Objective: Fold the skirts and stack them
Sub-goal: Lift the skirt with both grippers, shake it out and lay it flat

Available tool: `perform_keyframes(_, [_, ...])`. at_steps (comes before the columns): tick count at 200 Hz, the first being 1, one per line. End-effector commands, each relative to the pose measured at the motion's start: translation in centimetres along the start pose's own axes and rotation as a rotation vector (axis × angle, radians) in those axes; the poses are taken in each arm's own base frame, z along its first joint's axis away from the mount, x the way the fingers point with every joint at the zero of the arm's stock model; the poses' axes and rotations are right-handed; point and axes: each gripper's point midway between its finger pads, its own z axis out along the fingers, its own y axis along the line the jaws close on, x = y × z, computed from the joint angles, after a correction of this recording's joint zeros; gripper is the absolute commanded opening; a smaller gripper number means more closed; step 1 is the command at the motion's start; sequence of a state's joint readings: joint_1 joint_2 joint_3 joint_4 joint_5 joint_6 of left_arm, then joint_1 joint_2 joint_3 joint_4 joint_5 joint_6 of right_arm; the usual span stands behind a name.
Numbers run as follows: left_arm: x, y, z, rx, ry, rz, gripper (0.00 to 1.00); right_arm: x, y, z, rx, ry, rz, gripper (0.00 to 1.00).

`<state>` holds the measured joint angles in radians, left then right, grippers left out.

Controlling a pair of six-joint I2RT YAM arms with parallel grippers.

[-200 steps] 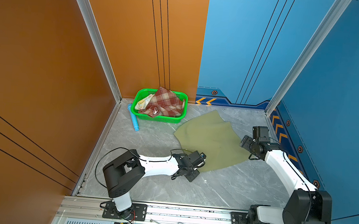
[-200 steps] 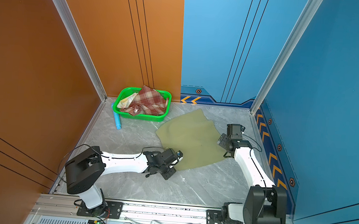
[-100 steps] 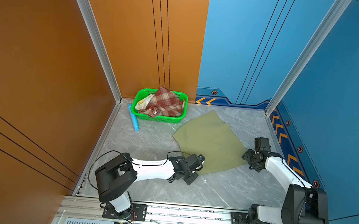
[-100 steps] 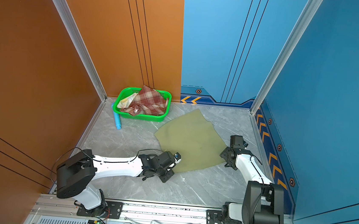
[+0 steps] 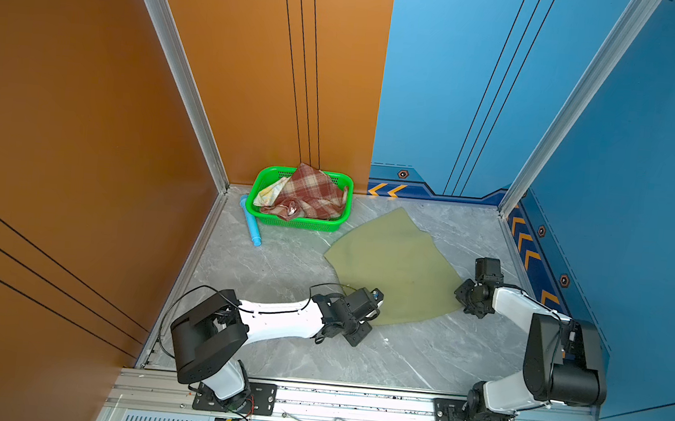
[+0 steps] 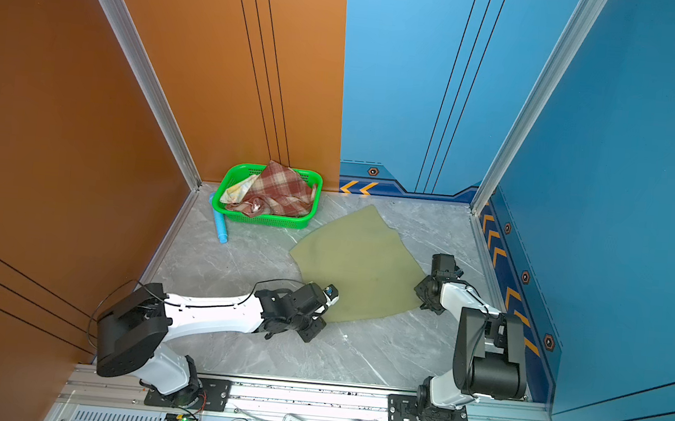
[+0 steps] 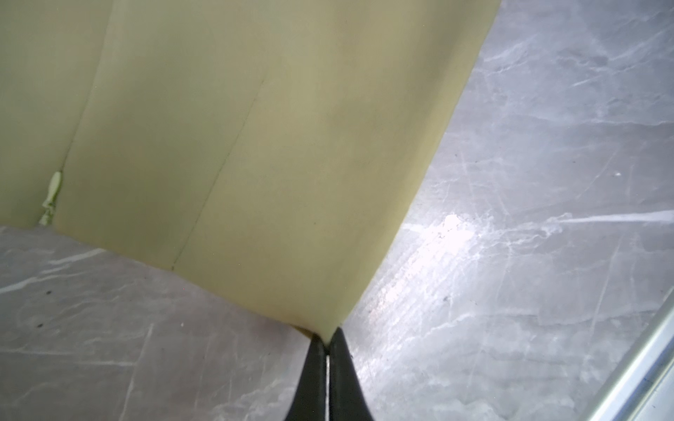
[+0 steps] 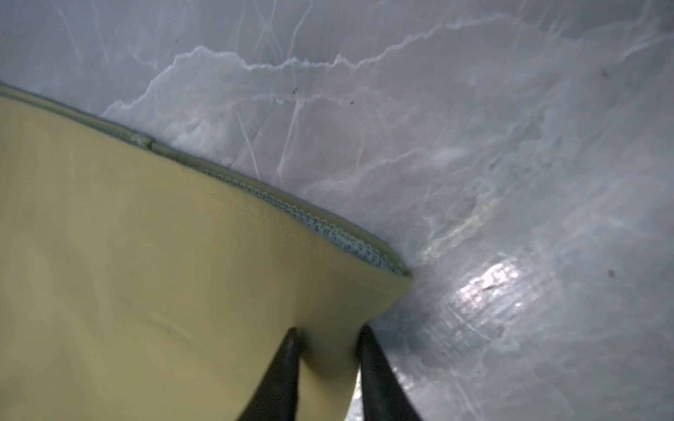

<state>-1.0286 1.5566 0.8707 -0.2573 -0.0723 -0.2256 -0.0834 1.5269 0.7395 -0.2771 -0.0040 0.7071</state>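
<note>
Left gripper (image 7: 327,337): jaws pressed together, pinching the 6 o'clock corner of the plain olive-green cloth skirt (image 5: 393,266). Right gripper (image 8: 328,335): fingers a narrow gap apart, astride the stitched hem at the skirt's 4 o'clock corner; whether they actually pinch it I cannot tell.

The skirt lies spread flat on the grey marble tabletop (image 5: 281,265), which is bare from 6 to 9 o'clock of the skirt.

At 11 o'clock, just beside the skirt's edge, is the green plastic mesh basket (image 5: 297,222). It holds the crumpled red-brown and cream plaid skirt (image 5: 308,194) and a pale floral skirt (image 5: 268,191). A blue plastic tube (image 5: 251,222) lies against the basket's 8 o'clock side.
</note>
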Motion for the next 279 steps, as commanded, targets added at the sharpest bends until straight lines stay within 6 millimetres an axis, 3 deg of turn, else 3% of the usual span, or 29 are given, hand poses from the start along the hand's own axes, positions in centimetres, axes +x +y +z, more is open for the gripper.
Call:
perform_keyframes(1, [0.0, 0.7, -1.3, -0.025, -0.013, -0.005, 0.0, -1.5, 0.0, -0.1, -0.001, -0.046, 0.023, 0.0])
perform_keyframes(20, [-0.7, 0.9, -2.6, -0.028, -0.041, -0.003, 0.0, -3.0, 0.4, -2.2, -0.033, -0.108, 0.037, 0.0])
perform_keyframes(40, [-2.2, 1.2, -4.6, -0.039, -0.081, 0.006, 0.0, -5.0, 0.8, -6.3, -0.045, -0.207, 0.028, 0.0])
perform_keyframes(78, [-6.3, 1.0, -9.7, -0.026, -0.201, 0.021, 0.0, -8.9, 1.5, -18.3, -0.112, -0.457, 0.019, 0.0])
perform_keyframes(83, [-7.8, 0.8, -11.1, -0.017, -0.245, 0.022, 0.0, -9.3, 1.6, -20.0, -0.126, -0.49, 0.017, 0.0])
perform_keyframes(109, [-11.7, 0.7, -16.3, -0.004, -0.372, 0.039, 0.0, -10.9, 2.0, -28.1, -0.19, -0.632, 0.015, 0.0])
perform_keyframes(131, [-15.0, 1.3, -20.6, -0.003, -0.474, 0.042, 0.0, -11.9, 2.6, -33.7, -0.252, -0.72, 0.019, 0.0])
perform_keyframes(148, [-17.8, 2.7, -23.1, 0.006, -0.542, 0.009, 0.0, -12.8, 3.5, -36.6, -0.292, -0.758, 0.018, 0.0])
perform_keyframes(172, [-21.4, 5.6, -24.2, 0.021, -0.596, -0.043, 0.0, -14.8, 6.0, -37.6, -0.339, -0.755, 0.007, 0.0])
perform_keyframes(210, [-26.6, 10.0, -23.5, 0.062, -0.649, -0.098, 0.0, -18.5, 10.7, -34.6, -0.392, -0.698, 0.007, 0.0])
perform_keyframes(231, [-29.0, 11.5, -23.6, 0.08, -0.668, -0.098, 0.0, -19.9, 12.7, -34.6, -0.429, -0.69, 0.008, 0.0])
perform_keyframes(256, [-30.7, 12.3, -24.4, 0.071, -0.679, -0.07, 0.0, -20.4, 13.4, -36.0, -0.458, -0.699, 0.013, 0.0])
perform_keyframes(279, [-30.7, 11.8, -24.8, 0.084, -0.68, -0.045, 0.0, -19.4, 12.3, -36.6, -0.448, -0.695, 0.018, 0.0])
